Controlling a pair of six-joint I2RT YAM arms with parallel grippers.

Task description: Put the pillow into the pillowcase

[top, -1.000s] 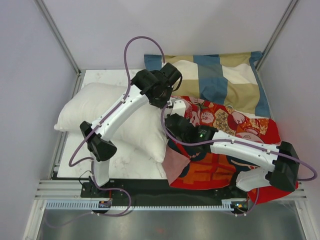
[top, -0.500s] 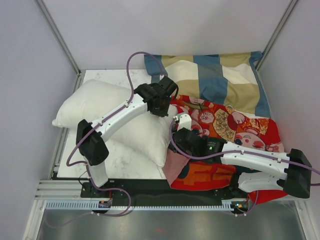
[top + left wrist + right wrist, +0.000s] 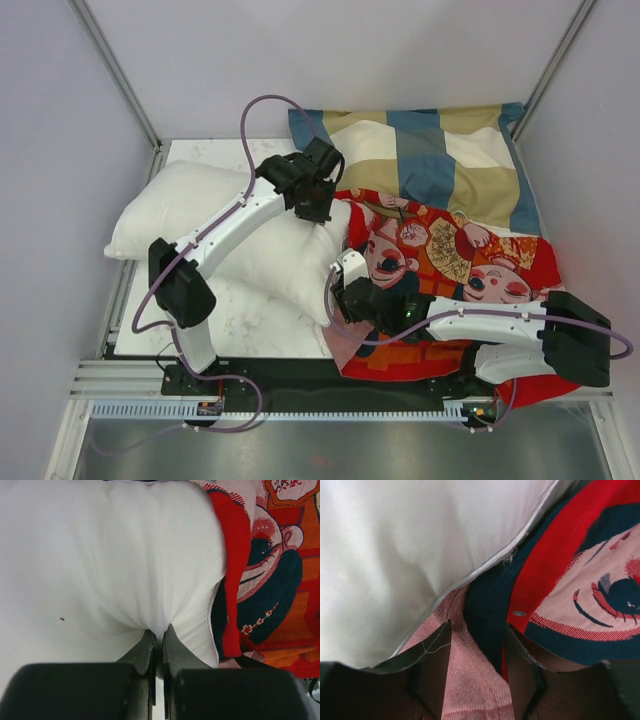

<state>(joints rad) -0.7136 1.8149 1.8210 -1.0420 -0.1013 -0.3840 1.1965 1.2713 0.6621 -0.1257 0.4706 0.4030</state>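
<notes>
The white pillow (image 3: 190, 215) lies across the left half of the table, its right end at the mouth of the red printed pillowcase (image 3: 450, 250). My left gripper (image 3: 318, 212) comes down on that end. In the left wrist view it (image 3: 159, 634) is shut on a pinch of the pillow (image 3: 100, 555), with the pillowcase (image 3: 270, 570) just to its right. My right gripper (image 3: 345, 285) sits low at the pillowcase's near left corner. In the right wrist view it (image 3: 477, 630) is open, and the case's dull pink inner fabric (image 3: 470, 680) lies loose between its fingers beside the pillow (image 3: 395, 545).
A blue, tan and cream checked pillow (image 3: 440, 150) rests against the back wall at the right. The marble table top (image 3: 260, 320) shows in front of the white pillow. Metal frame posts and grey walls close in both sides.
My right gripper has opened off the pillowcase edge and drawn back toward the near edge. My left gripper has kept its hold and come down a little with the pillow.
</notes>
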